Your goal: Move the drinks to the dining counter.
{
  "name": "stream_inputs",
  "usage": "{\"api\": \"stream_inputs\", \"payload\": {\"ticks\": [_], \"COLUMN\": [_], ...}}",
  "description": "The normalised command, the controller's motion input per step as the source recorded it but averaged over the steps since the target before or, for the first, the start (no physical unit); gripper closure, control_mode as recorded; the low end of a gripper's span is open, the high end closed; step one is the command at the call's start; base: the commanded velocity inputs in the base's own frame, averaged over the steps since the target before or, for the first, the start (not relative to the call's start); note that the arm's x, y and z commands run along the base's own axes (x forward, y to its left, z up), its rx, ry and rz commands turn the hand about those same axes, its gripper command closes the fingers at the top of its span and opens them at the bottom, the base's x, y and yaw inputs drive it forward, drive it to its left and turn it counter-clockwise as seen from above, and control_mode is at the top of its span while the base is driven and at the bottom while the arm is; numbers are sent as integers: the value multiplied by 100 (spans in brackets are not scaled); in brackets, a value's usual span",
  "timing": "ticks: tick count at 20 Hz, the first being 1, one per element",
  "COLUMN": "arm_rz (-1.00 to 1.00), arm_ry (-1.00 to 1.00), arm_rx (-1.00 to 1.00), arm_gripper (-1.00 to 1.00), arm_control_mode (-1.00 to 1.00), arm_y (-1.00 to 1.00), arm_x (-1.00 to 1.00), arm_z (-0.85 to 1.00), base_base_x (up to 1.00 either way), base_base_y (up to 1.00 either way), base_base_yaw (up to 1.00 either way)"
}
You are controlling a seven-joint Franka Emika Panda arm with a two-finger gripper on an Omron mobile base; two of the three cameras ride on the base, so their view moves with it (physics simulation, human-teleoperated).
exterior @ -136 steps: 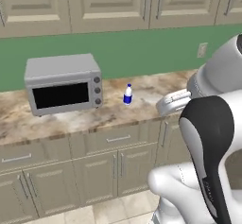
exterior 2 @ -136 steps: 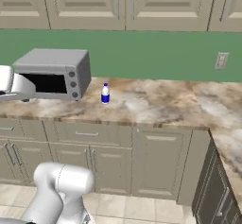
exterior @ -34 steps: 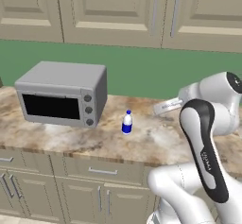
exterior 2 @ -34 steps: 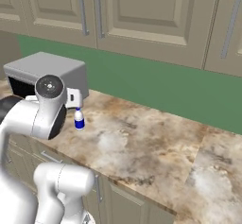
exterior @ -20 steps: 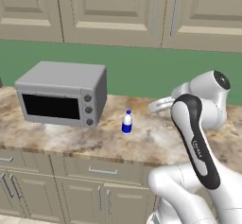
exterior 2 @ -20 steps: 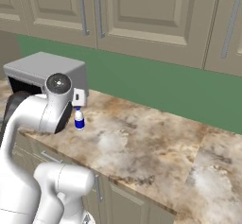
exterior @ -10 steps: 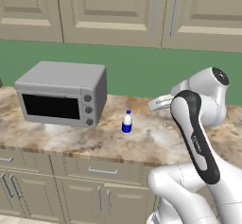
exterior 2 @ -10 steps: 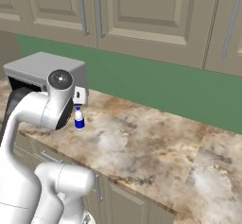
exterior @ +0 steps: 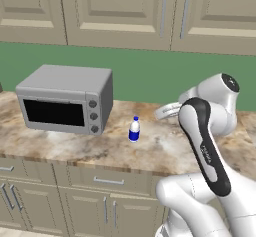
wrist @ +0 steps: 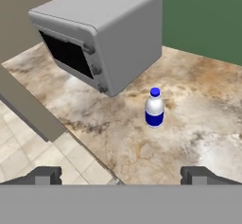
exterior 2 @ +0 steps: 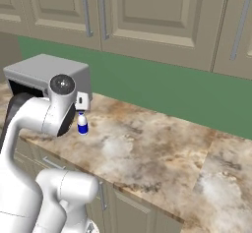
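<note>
A small white-and-blue bottle (exterior: 134, 130) (exterior 2: 82, 124) (wrist: 154, 108), one of the drinks, stands upright on the marbled counter (exterior: 165, 151) to the right of a grey toaster oven (exterior: 65, 99). My gripper (exterior: 162, 112) (exterior 2: 81, 101) (wrist: 121, 175) hovers above the counter to the right of the bottle, apart from it and pointing toward it. Its fingertips (wrist: 45, 175) stand wide apart with nothing between them, so it is open. The dining counter is out of view.
The toaster oven (exterior 2: 44, 74) (wrist: 101, 34) sits close to the left of the bottle. Beige wall cabinets (exterior: 125, 11) hang above a green backsplash. Drawers and doors (exterior: 100, 196) run under the counter, whose front edge drops to a tiled floor (wrist: 28, 147).
The hand has hardly moved, with the jaws staying wide. The bottle has not moved. Since the oldest frames the whole view has shifted.
</note>
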Motion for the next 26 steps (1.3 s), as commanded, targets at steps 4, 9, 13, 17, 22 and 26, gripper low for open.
{"api": "stream_inputs", "payload": {"ticks": [4,9,13,17,22,26], "arm_rz": [3,0,0,0,0,0], "arm_ry": [5,11,14,15,1,0], "arm_rx": [0,-1,0,0,0,0], "arm_gripper": [-100,-100,-100,-100,-100,-100], "arm_control_mode": [-100,-100,-100,-100,-100,-100], "arm_y": [18,23,12,0,0,0], "arm_x": [0,0,5,23,3,3], "arm_z": [-7,-22,-31,-28,-27,-16], "base_base_x": [0,0,0,0,0,0], "base_base_y": [0,0,0,0,0,0], "base_base_yaw": [0,0,0,0,0,0]}}
